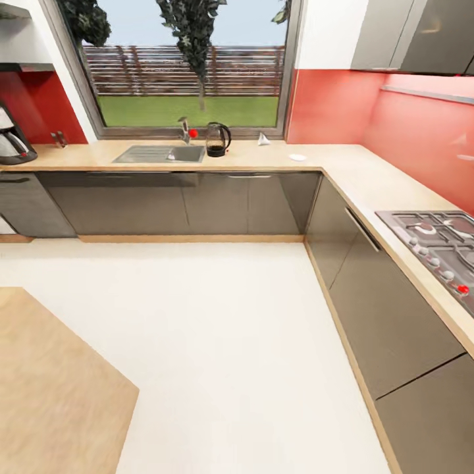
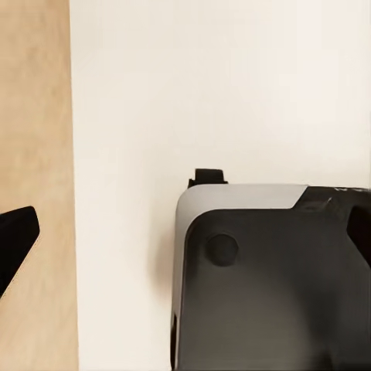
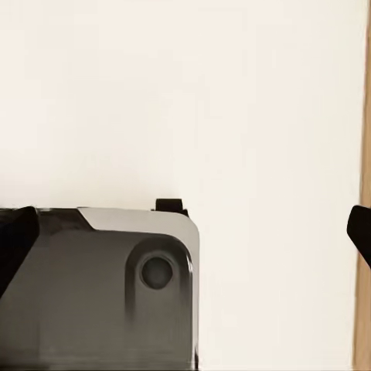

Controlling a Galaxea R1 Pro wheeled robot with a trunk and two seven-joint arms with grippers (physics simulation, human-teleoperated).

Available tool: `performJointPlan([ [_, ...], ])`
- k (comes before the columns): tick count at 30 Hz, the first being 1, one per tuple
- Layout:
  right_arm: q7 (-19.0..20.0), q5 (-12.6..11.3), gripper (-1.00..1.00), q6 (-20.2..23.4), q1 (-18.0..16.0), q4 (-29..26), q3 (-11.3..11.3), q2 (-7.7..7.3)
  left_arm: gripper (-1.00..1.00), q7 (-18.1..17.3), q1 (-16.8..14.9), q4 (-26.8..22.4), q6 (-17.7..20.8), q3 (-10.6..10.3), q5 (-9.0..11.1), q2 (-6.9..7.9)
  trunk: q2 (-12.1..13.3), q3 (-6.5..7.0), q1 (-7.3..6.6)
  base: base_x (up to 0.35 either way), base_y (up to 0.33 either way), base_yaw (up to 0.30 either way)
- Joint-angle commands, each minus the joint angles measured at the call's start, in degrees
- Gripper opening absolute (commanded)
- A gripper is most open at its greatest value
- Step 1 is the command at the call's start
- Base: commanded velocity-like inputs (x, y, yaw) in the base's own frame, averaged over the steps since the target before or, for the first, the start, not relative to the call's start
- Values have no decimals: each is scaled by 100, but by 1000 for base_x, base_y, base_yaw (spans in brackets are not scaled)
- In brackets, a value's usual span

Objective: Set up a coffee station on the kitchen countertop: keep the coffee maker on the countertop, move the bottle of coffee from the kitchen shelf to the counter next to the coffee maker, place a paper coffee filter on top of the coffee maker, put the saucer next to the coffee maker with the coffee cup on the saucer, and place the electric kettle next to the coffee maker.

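1. We stand back on the white floor (image 1: 217, 316), well off the kitchen countertop (image 1: 276, 157). We judge this a travelling moment; nothing is within reach.
2. One coffee maker (image 1: 12, 139) sits at the far left end of the worktop, cut by the frame edge. It is already where the task wants it.
3. One electric kettle (image 1: 217, 139) stands just beside the sink (image 1: 160, 154), by the tap (image 1: 185, 130). It is well apart from the coffee maker, so we judge it needs carrying left.
4. One saucer (image 1: 297, 157) lies flat near the counter's corner, far from the coffee maker.
5. One small pale cone (image 1: 263, 139) stands on the counter near the window (image 1: 191, 66). We guess it is a paper filter; too small to tell.
6. We cannot pick out the coffee cup or the bottle of coffee.
7. One hob (image 1: 438, 245) sits on the right run of counter.
8. Both wrist views look down at the floor past the robot's dark base (image 2: 270, 278). Dark finger tips (image 3: 360, 229) show at the edges.
9. Jaws: we cannot tell whether either is open or closed. Nothing shows between the tips.
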Motion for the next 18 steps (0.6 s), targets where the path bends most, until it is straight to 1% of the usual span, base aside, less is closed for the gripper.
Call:
performJointPlan([
  [1, -8, 0, 100, -19, -2, 30, -3, 0, 100, 2, -5, 7, -20, -1, 30, 4, -9, -15, 6, 340, 0, 213],
  [7, -8, -4, 100, -28, -1, 80, -4, 0, 100, -1, -5, 17, -21, -20, 21, 11, -9, -55, 6, 340, -18, 213],
  [18, -9, -5, 100, -51, -4, 90, -4, 0, 100, -7, -5, 19, -20, -50, 13, 1, -9, -125, 6, 340, -89, 207],
])
